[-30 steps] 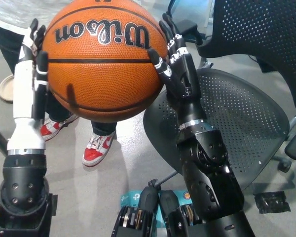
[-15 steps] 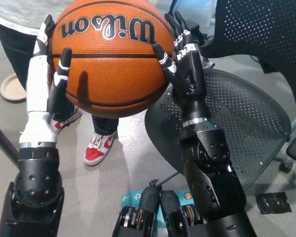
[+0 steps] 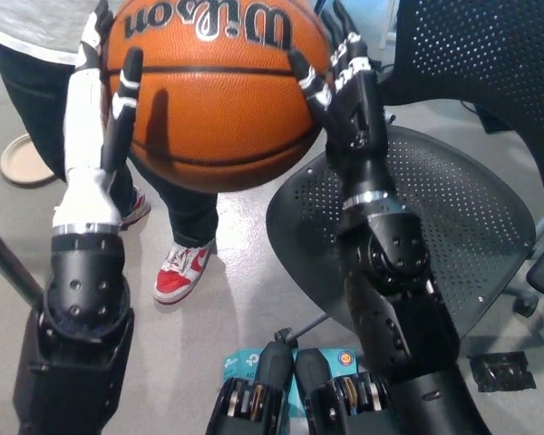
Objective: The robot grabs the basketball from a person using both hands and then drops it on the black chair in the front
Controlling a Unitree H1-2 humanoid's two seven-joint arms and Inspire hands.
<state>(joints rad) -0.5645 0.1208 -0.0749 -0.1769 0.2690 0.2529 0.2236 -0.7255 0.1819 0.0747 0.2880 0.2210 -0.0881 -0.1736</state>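
Both hands, left hand (image 3: 100,100), right hand (image 3: 344,86), clasping "Wilson" basketball (image 3: 219,91)

The floor (image 3: 227,299) is smooth and grey. At 9 o'clock a round tan dish (image 3: 23,161) lies on it. At 5 o'clock sits a small black packet (image 3: 500,372). At 6 o'clock a blue box (image 3: 240,365) peeks out. Light shines from 12 o'clock.

The top of the orange pebbled Wilson basketball (image 3: 222,100) is cut off by the upper edge, it hides most of the person in dark trousers (image 3: 36,91) behind, and the black perforated chair (image 3: 453,227) runs past the right edge.
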